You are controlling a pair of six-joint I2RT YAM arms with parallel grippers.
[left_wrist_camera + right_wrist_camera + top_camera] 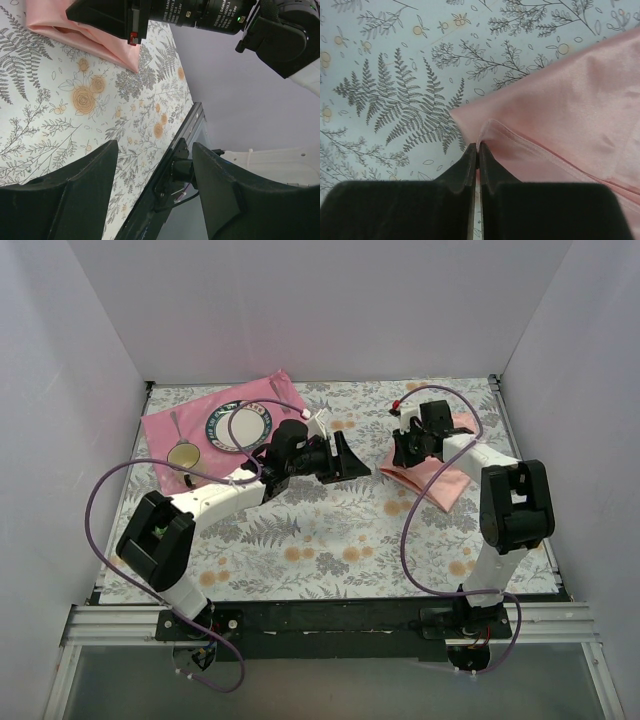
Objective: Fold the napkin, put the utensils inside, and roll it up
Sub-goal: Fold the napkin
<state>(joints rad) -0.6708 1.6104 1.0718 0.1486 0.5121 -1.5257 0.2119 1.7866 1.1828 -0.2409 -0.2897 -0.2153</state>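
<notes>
— Where is the napkin?
— On the floral tabletop, well to the right of the hot-pink mat, doubled over on itself.
— The right gripper?
— Its fingers are pressed together on a raised edge of the napkin, on the side facing the mat.
— The left gripper?
— Between mat and napkin, fingers spread wide, empty.
— On the mat?
— A plate and a spoon.

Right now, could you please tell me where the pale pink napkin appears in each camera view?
Top external: the napkin lies right of centre, beneath the right hand.
Left wrist: the napkin sits in the top left corner.
Right wrist: the napkin fills the right side, its edge pinched.
Shared landmark: the fern-print tablecloth.
</notes>
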